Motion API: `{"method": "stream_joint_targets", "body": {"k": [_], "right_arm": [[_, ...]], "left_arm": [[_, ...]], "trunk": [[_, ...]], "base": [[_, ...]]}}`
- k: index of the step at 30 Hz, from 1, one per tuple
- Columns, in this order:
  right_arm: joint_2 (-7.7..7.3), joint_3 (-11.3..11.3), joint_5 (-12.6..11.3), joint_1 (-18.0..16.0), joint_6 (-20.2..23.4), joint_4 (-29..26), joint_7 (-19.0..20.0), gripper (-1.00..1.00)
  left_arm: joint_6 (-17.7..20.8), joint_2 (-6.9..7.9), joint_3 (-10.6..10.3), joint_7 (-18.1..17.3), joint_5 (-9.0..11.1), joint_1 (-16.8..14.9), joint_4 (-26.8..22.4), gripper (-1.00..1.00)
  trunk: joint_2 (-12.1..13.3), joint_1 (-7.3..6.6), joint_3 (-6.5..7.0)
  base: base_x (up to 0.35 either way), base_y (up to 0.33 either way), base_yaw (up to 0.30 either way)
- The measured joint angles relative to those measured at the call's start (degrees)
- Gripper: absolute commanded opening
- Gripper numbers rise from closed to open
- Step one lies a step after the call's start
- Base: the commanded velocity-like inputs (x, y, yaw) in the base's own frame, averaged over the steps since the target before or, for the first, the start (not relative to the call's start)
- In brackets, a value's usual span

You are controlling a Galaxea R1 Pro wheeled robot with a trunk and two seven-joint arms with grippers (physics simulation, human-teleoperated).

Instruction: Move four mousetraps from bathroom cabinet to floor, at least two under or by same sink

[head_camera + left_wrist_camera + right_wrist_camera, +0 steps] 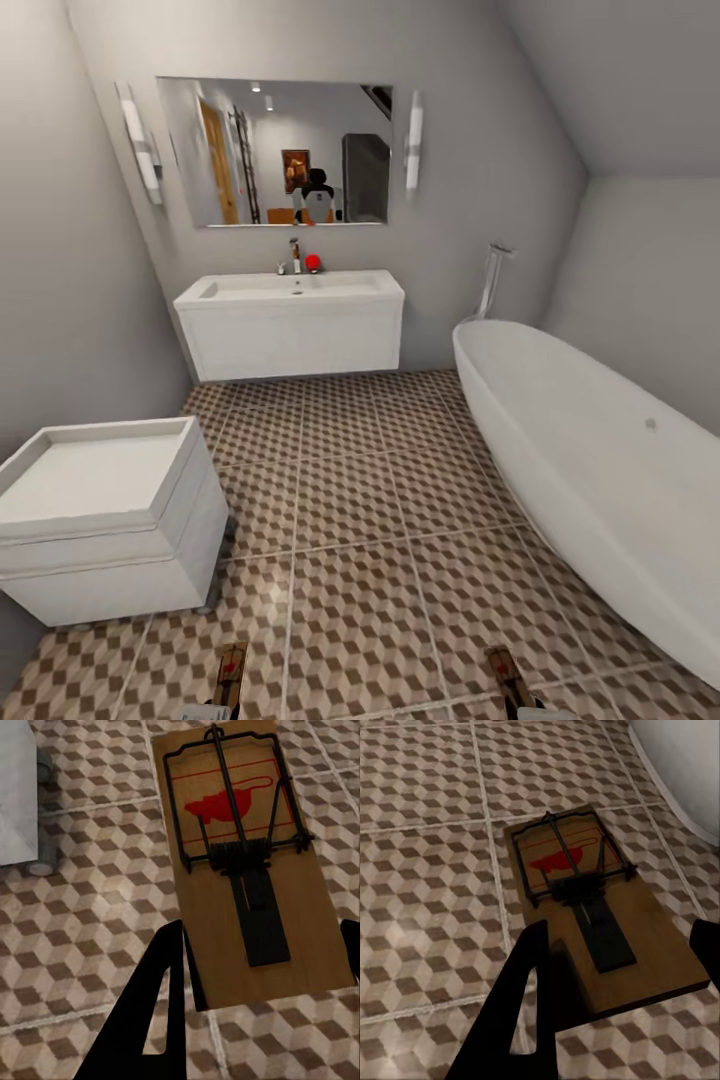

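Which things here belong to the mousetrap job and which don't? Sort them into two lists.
Part of the job:
- mousetrap in the left claw
- mousetrap in the right claw
- bathroom sink
- bathroom floor

Just there:
- bathtub
- white drawer unit
- mirror
- faucet
- small red object on the sink

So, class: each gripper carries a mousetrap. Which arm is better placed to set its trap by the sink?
Left, probably. Its mousetrap sits nearer the sink side across open floor; the right's mousetrap is nearer the bathtub.
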Motion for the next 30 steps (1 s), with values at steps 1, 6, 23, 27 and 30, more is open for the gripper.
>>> {"method": "stream_joint_targets", "body": {"k": [1,6,23,27,30], "right_arm": [[0.01,0.0,0.0,0.0,0.0,0.0,0.0,-1.00],[0.03,0.0,0.0,0.0,0.0,0.0,0.0,-1.00],[-0.01,0.0,0.0,0.0,0.0,0.0,0.0,-1.00],[-0.01,0.0,0.0,0.0,0.0,0.0,0.0,-1.00],[-0.01,0.0,0.0,0.0,0.0,0.0,0.0,-1.00]], "left_arm": [[0.0,0.01,0.0,0.0,0.0,0.0,0.0,-1.00],[0.0,-0.02,0.0,0.0,0.0,0.0,0.0,-1.00],[0.0,-0.06,0.0,0.0,0.0,0.0,0.0,-1.00],[0.0,-0.06,0.0,0.0,0.0,0.0,0.0,-1.00],[0.0,-0.06,0.0,0.0,0.0,0.0,0.0,-1.00]], "trunk": [[0.0,0.00,0.00],[0.0,0.00,0.00],[0.0,0.00,0.00],[0.0,0.00,0.00],[0.0,0.00,0.00]], "base": [[0.312,0.000,0.282],[0.315,-0.030,0.282],[0.317,-0.090,0.081],[0.317,-0.106,0.000],[0.317,-0.106,0.000]]}}
